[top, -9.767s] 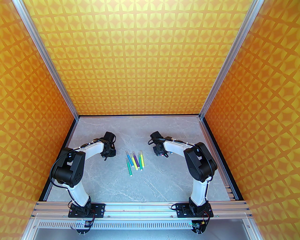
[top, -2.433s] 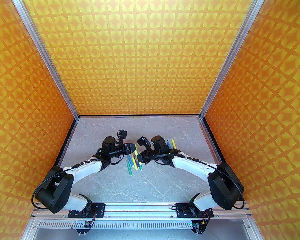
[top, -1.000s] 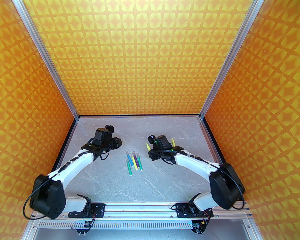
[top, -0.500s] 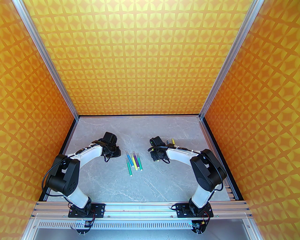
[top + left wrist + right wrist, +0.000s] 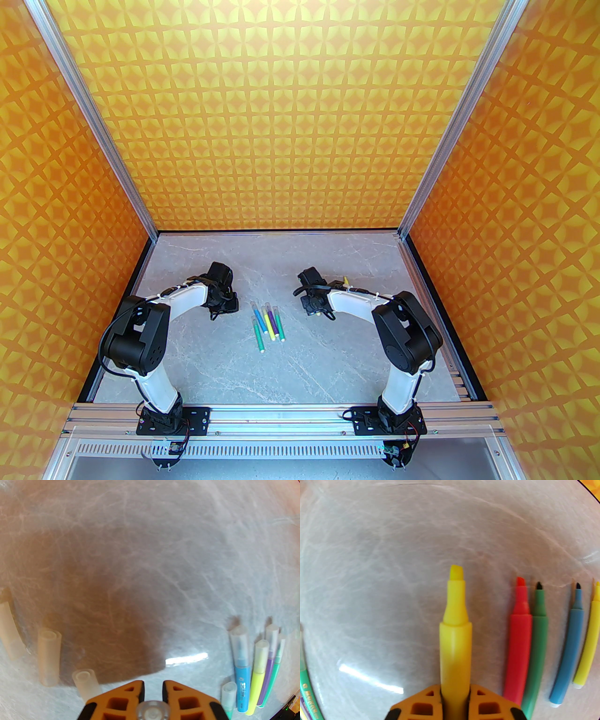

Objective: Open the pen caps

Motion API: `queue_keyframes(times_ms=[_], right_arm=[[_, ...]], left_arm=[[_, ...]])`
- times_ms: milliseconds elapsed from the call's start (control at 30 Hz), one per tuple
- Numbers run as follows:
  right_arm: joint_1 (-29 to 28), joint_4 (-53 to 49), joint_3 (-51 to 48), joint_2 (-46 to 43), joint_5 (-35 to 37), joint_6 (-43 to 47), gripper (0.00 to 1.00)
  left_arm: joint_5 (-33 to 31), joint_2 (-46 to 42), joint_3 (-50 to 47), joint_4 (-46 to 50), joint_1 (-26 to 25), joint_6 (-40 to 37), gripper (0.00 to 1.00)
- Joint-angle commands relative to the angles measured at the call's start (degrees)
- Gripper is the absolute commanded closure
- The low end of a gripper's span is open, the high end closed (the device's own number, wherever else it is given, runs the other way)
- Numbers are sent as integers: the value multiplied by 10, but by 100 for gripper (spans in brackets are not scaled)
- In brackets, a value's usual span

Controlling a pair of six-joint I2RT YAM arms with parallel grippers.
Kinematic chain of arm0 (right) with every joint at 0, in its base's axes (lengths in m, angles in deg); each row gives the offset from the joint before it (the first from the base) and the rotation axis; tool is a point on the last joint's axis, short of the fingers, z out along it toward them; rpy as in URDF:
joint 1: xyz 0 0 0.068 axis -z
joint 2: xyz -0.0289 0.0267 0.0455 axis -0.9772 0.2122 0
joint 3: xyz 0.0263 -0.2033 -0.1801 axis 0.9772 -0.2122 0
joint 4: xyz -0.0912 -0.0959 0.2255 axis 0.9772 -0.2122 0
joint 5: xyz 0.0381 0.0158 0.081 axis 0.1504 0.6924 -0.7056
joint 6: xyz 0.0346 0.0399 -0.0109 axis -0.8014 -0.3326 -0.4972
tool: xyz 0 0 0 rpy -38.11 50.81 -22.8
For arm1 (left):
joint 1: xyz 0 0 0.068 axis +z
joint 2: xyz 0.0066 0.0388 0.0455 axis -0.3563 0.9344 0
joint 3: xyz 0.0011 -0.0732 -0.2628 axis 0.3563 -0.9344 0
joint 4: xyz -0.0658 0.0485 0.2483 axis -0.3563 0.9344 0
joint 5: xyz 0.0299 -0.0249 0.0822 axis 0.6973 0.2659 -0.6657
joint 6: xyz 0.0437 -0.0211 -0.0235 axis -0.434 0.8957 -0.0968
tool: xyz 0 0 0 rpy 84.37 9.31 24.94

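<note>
Left arm [image 5: 185, 300] and right arm [image 5: 349, 302]: white link shells, black joint housings, thin black cables. Fingers [image 5: 121, 698] orange, with square cut-outs.

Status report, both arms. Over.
Left pincer shut on pen cap. Right pincer shut on uncapped yellow pen. Five capped pens wait centre. Nothing in the way.

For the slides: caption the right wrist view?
Right gripper clamps an uncapped yellow pen; red pen, green pen, blue pen and second yellow pen lie uncapped beside it.
</note>
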Motion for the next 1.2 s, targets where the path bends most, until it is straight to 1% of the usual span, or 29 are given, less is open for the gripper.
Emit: queue_keyframes(times_ms=[0,167,300,467,733,867,1000,1067,1167], right_arm=[[4,-33,26,17,40,-3,100],[4,-50,41,32,55,-7,100],[5,-55,46,36,59,-9,97],[5,-67,53,42,62,-10,91],[4,-85,66,45,70,-10,76],[5,-90,69,40,68,-10,75],[5,-95,69,35,69,-9,70],[4,-97,68,30,68,-9,69],[5,-101,66,13,41,-8,66]], left_arm=[[-16,11,19,20,6,-17,100],[-19,21,31,29,9,-25,100],[-19,27,39,39,10,-32,95],[-19,27,43,41,11,-34,90],[-18,25,53,50,12,-39,84],[-19,25,59,57,12,-43,81],[-19,24,62,60,12,-46,78],[-19,23,63,62,12,-46,78],[-19,22,63,64,12,-48,77]])
